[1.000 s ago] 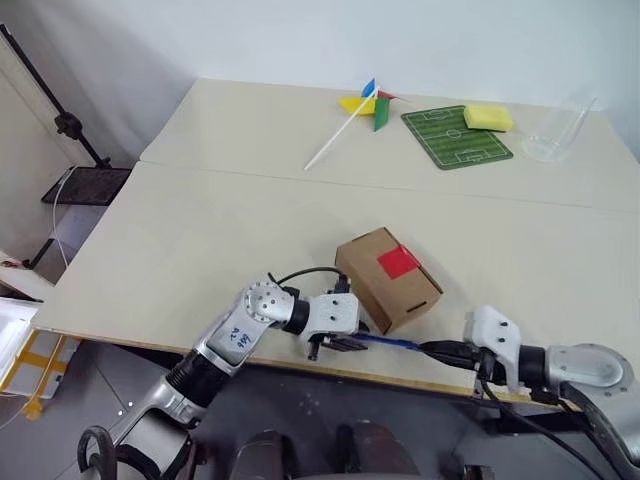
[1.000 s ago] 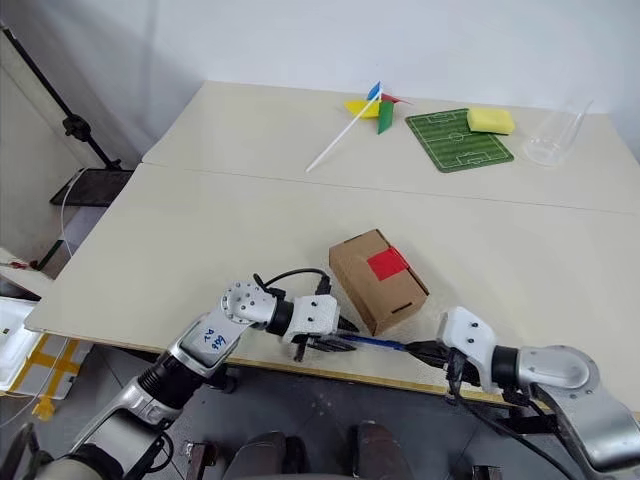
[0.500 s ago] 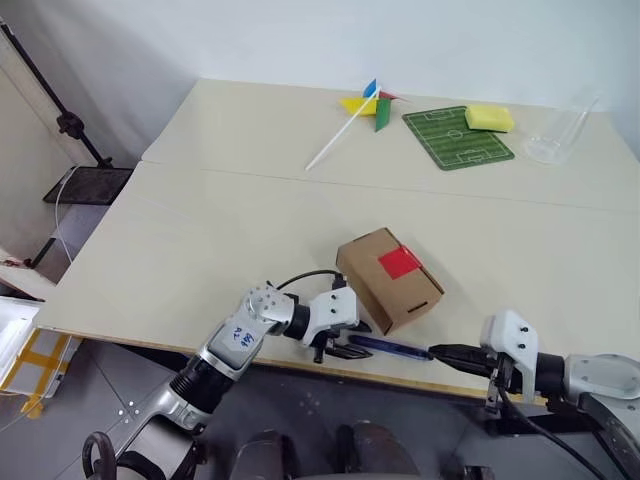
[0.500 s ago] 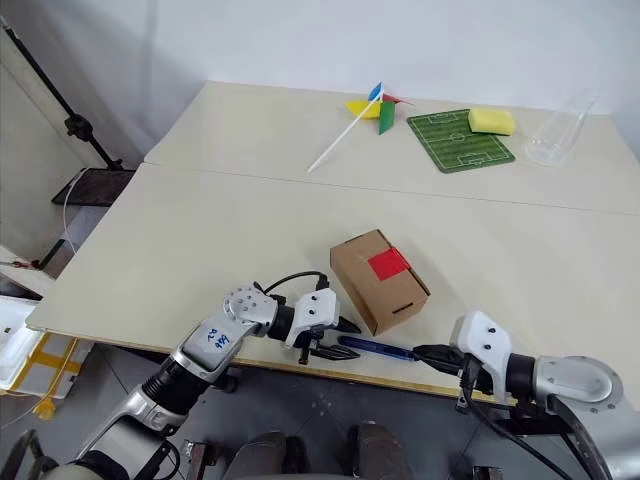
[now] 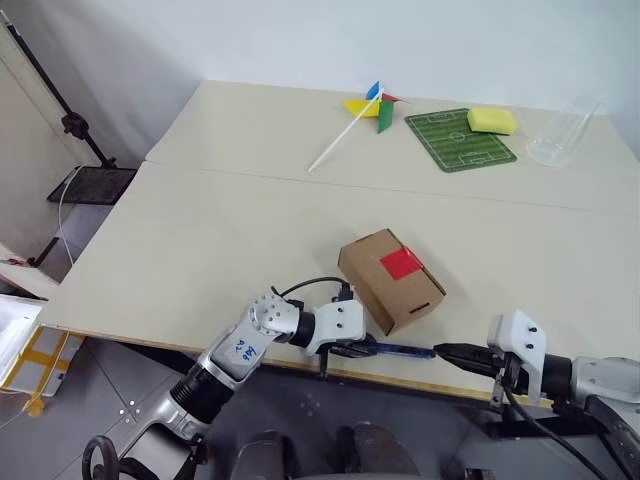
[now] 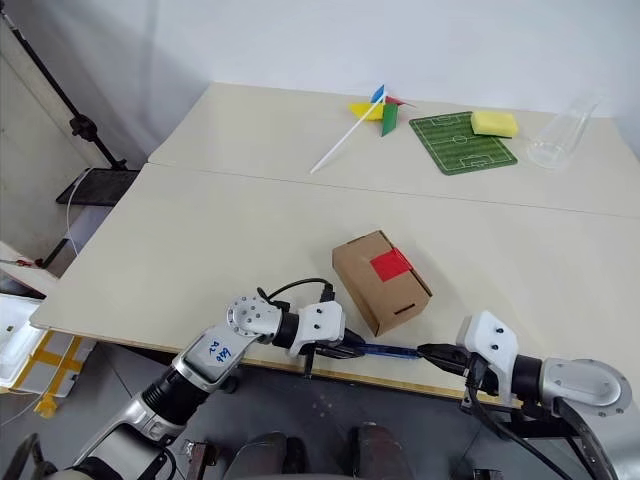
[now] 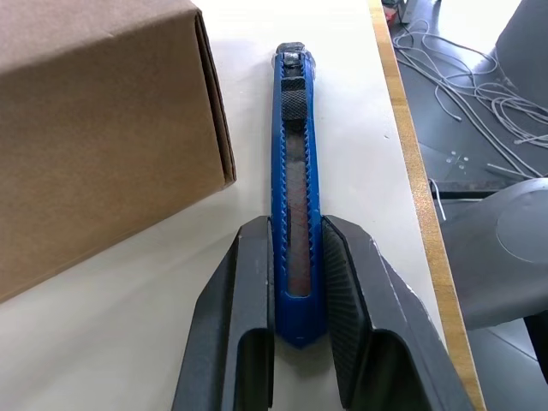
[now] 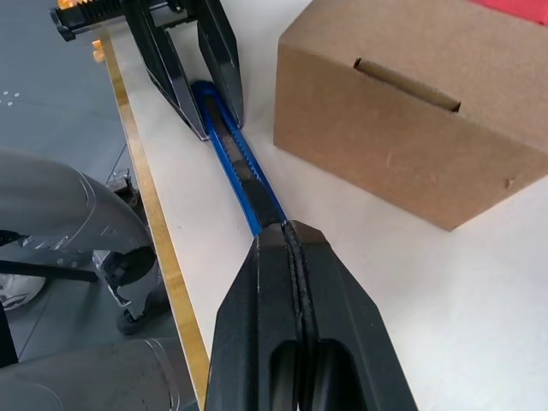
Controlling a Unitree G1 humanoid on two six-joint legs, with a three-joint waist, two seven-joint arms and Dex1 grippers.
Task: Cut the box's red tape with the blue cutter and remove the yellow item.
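Two hands meet along one blue cutter (image 5: 392, 349), which lies flat near the front edge of the tabletop (image 5: 200, 240). On our left, the left hand (image 7: 295, 282) is clamped around one end of the cutter. Its long axis runs left to right, just in front of the box (image 5: 390, 279), whose red tape (image 5: 401, 263) is uncut on top. On our right, the right hand (image 8: 291, 248) is clenched shut, its tip at the cutter's other end. We judge the left hand better placed to lift it.
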